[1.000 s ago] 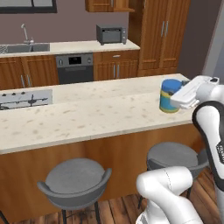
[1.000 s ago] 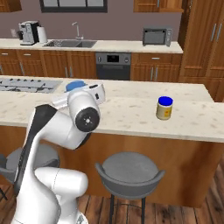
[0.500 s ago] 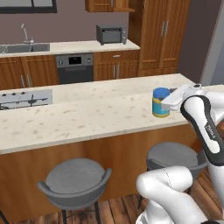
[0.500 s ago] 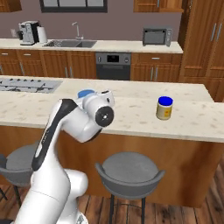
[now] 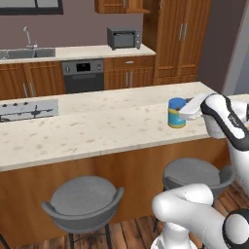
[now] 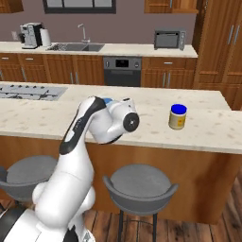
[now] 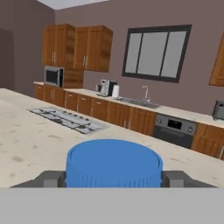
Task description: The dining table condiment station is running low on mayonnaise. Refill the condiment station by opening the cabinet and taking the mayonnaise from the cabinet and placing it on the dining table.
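Jaws: pinching the mayonnaise (image 7: 113, 164). In the hand view its blue lid sits between my two grey fingertips (image 7: 52, 178), one on each side.

Gripper: my gripper (image 5: 188, 112) reaches in over the dining table (image 5: 97, 131) from its near right end.

Mayonnaise: upright in my grip and low over the beige stone top. From the right base view a sliver of blue lid (image 6: 107, 100) shows behind my hand. I cannot tell whether the base touches the stone or hangs just above it.

Task stage, as I judge it: the jar is at the table, and what is left is to set it down and let go.

Risk one: letting go while the base is off the stone. The jar would drop, and might tip or roll.

Risk two: pulling back sideways before my fingers are clear. A squat jar drags easily, and the table's near edge is close.

Risk three: pressing down too hard, so that the jar skids out of my pinch.

Second jar (image 6: 177, 116): a like one stands on the table, well apart from mine and not in my path.

Cooktop (image 5: 29, 109): set in the table's far left, well apart.

Stools (image 5: 82, 197): grey, tucked under the front edge and below my working height.

Back counter: sink (image 6: 75, 47), oven (image 6: 122, 64) and toaster oven (image 5: 123, 37), all far off.

In the way: nothing between the jar and the stone that I can make out.
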Available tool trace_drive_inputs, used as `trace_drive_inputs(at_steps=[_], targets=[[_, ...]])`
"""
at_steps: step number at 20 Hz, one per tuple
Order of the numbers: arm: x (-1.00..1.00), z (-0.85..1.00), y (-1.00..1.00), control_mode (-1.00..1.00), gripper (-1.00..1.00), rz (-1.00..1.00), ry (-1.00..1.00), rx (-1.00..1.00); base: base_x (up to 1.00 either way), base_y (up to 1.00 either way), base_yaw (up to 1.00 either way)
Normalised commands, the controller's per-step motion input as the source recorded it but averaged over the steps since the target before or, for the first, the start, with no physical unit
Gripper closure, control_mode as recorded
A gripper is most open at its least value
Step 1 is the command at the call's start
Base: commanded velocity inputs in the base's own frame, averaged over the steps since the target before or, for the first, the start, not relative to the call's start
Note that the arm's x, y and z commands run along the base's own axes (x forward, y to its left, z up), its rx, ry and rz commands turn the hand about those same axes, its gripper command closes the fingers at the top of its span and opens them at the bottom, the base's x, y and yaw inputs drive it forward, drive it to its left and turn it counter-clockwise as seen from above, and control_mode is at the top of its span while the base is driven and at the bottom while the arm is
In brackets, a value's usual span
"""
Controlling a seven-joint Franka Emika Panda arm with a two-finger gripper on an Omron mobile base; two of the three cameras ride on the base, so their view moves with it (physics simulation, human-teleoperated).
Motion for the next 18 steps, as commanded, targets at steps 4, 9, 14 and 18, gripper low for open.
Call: trace_drive_inputs(at_steps=[4,9,14,18], targets=[[0.44,-0.18,-0.19,-1.0,1.0,0.05,0.0,0.0,0.0,0.0,0.0],[0.57,-0.24,0.01,-1.0,1.0,0.0,0.0,0.0,0.0,0.0,0.0],[0.54,-0.38,0.17,-1.0,1.0,0.0,0.0,0.0,0.0,0.0,0.0],[0.38,-0.37,0.08,-1.0,1.0,0.0,0.0,0.0,0.0,0.0,0.0]])
